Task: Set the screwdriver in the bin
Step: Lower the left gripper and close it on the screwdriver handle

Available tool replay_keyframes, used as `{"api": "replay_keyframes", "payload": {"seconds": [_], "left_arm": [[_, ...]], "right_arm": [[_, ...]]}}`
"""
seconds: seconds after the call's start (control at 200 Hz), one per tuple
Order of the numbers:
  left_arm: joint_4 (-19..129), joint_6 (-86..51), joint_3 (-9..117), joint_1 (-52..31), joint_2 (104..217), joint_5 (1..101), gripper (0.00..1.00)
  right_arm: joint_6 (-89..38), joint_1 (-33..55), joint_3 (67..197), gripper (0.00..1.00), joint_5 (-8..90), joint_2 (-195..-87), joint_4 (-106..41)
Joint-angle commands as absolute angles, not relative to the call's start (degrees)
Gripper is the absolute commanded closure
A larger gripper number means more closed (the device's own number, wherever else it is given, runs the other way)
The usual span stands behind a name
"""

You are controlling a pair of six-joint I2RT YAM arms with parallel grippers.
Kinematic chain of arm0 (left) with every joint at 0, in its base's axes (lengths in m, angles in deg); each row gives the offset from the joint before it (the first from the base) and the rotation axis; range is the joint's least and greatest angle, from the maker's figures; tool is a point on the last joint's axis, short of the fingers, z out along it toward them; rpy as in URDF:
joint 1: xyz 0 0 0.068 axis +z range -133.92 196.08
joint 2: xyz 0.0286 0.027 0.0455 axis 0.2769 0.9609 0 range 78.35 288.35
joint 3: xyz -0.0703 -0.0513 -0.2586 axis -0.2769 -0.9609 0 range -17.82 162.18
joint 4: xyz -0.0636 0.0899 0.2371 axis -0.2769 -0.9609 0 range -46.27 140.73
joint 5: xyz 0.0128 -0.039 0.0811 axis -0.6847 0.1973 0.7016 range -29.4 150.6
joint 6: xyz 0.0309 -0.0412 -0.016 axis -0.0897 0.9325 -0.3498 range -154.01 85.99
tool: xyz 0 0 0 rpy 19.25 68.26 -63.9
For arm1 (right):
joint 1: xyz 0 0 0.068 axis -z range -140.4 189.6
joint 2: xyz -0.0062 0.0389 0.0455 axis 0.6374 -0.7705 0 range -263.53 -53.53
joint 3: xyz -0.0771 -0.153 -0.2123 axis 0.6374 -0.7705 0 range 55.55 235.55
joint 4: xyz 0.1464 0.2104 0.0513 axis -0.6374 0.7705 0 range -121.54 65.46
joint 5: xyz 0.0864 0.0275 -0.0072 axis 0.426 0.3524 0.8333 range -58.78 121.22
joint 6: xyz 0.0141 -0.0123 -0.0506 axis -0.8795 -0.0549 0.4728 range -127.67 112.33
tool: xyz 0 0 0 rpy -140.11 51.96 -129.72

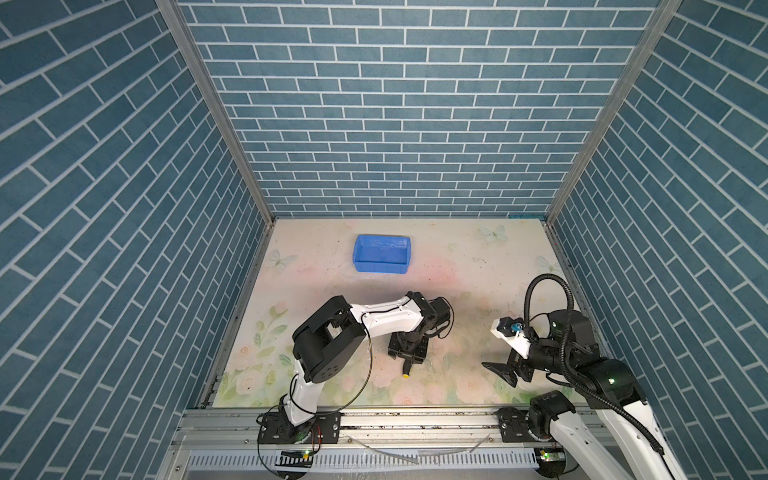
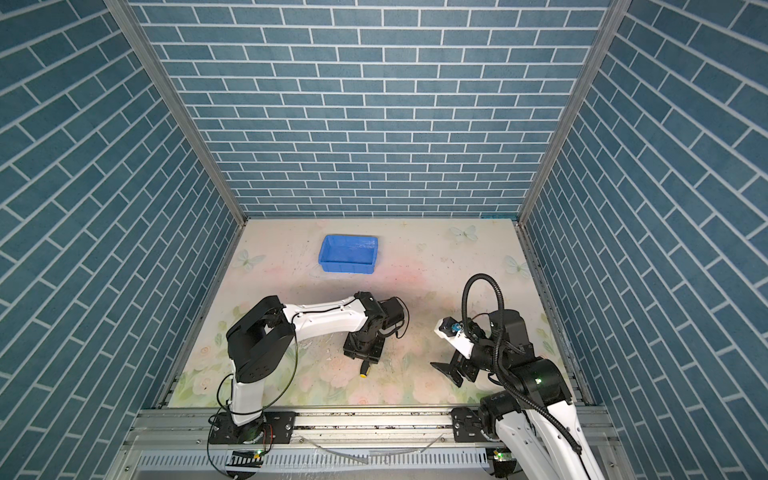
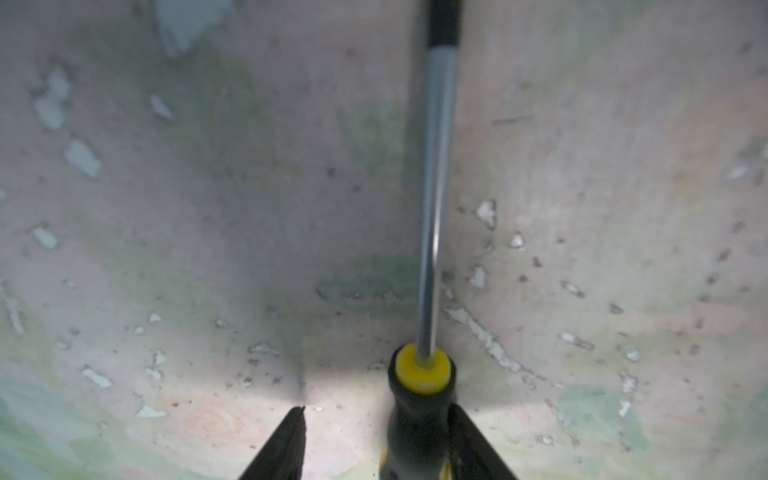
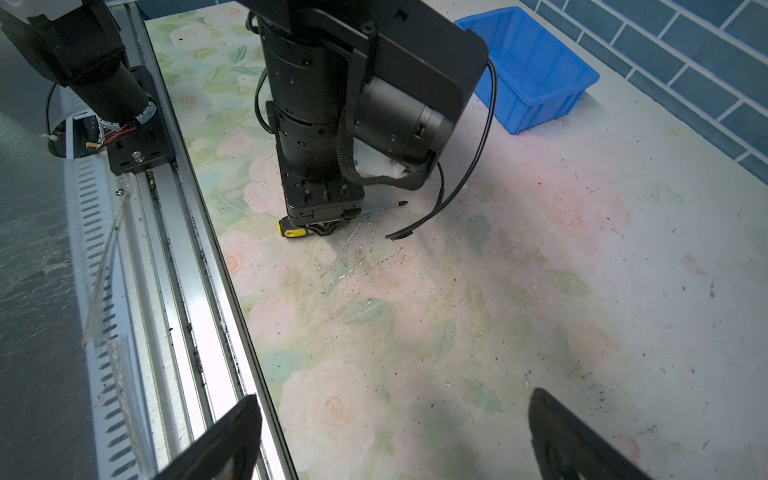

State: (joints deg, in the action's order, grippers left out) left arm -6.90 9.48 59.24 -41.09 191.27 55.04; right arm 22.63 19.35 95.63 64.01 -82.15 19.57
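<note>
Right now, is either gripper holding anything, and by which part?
Nothing gripped yet: left gripper straddles the screwdriver handle, one finger clear of it; right gripper open, empty.

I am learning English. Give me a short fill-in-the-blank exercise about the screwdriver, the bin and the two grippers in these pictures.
1. The screwdriver lies on the ___, outside the bin.
2. The open jaws of the left gripper straddle the screwdriver's black ___.
3. The bin is empty and its colour is ___.
4. The right gripper is open and holds ___.
Missing words: table; handle; blue; nothing.
</note>
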Motion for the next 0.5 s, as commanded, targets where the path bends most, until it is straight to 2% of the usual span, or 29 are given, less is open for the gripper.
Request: {"api": "replay_keyframes", "payload": {"seconds": [0.0,0.225,0.44,0.495], "left_arm": [[-8.64,9.67,57.67,-40.36,190.23,54.0,0.52],[-5.51,9.25,54.85,-39.08,189.23,52.27,0.64],[-4.43,8.3,54.52,-39.06,188.92,52.79,0.89],[-4.38,8.29,54.65,-39.08,188.78,53.17,0.93]], "right_arm": [[22.74,19.03,97.66,0.01,63.27,-82.36,18.18],[21.98,19.03,97.15,0.01,63.03,-82.11,16.54],[20.67,19.04,96.83,0.01,62.59,-80.62,16.42],[20.54,19.03,96.7,0.01,62.62,-80.26,16.43]]}}
